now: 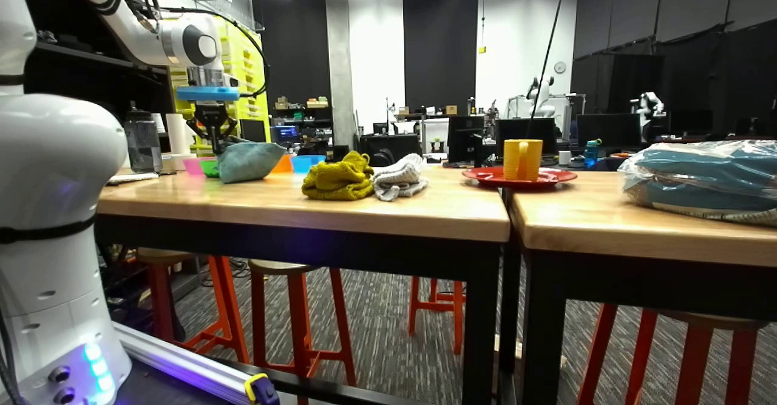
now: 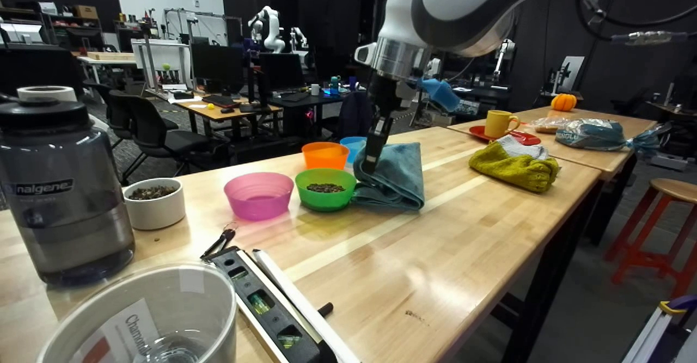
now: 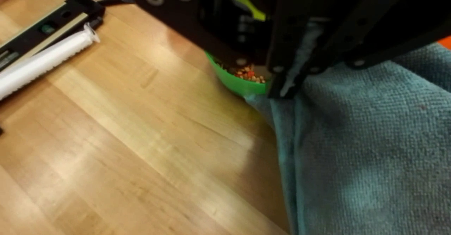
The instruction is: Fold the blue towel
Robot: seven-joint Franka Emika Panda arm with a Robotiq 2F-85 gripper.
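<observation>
The wrist view crops the blue towel [image 3: 373, 150] — right and bottom.

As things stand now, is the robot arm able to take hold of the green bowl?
Probably not yet. The green bowl is close and open on top, but the end effector seems closed on the towel, so it would likely have to let go first.

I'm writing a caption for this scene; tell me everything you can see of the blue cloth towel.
The blue cloth towel looks soft and finely textured. Partly folded over, it bulges up from the light wooden tabletop, its lower part resting there. The black two-fingered gripper appears to pinch one raised edge. The green plastic bowl sits close beside it; contact is unclear.
</observation>
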